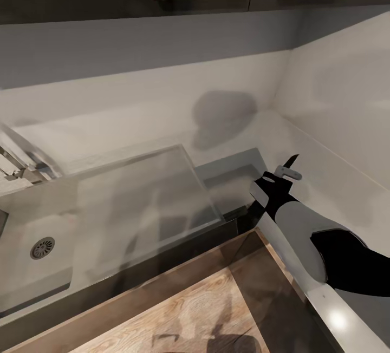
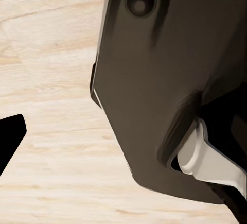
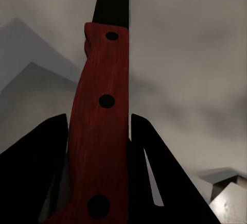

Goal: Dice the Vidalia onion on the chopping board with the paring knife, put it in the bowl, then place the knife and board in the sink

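Paring knife [image 3: 103, 116] (red handle), clamped between right pincer [image 3: 98, 183] fingers

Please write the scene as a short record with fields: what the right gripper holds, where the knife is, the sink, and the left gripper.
right gripper: shut on the paring knife, fingers on both sides of its red handle
knife blade: dark, pointing away from the gripper, raised above the countertop
sink: grey basin with round drain; no onion visible in the part shown
left gripper: state cannot be told; its wrist view faces pale wood grain
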Motion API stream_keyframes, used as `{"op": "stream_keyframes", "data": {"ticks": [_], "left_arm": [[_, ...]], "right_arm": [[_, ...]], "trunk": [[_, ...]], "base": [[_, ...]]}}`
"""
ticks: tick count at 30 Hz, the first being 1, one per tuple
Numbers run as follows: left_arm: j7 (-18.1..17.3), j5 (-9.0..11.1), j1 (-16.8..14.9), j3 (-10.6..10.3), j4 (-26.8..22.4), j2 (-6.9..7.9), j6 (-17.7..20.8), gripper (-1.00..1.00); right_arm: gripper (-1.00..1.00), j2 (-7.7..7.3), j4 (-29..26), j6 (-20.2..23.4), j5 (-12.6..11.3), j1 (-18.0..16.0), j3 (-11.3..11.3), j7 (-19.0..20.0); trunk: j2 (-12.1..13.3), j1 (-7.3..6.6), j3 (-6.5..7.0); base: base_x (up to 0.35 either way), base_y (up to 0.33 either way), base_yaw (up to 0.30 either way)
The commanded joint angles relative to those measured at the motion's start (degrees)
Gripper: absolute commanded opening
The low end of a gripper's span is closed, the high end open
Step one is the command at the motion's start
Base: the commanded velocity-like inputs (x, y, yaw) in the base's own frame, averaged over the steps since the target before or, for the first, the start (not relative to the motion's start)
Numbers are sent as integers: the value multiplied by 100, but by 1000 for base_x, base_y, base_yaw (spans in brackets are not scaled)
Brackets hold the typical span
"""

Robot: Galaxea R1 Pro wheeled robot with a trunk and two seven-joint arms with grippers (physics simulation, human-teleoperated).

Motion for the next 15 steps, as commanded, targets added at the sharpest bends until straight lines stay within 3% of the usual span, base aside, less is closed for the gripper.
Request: {"op": "stream_keyframes", "data": {"ticks": [1,6,8,15], "left_arm": [[16,165,-7,3,8,0,-95,100],[23,346,-7,1,8,-4,-478,100],[20,358,-7,1,8,-6,-522,100],[11,368,-7,1,4,-8,-553,100]], "right_arm": [[-100,-6,85,17,-221,-1,15,-12],[-100,-36,-385,333,-214,2,96,-27],[-100,-85,-793,756,-212,0,103,-38],[-100,-163,-1303,1191,-211,1,98,-50]], "trunk": [[-6,5,-9],[-6,5,-9],[-6,5,-9],[-6,5,-9]], "base": [[0,0,0],[0,0,0],[0,0,0],[0,0,0]]}}
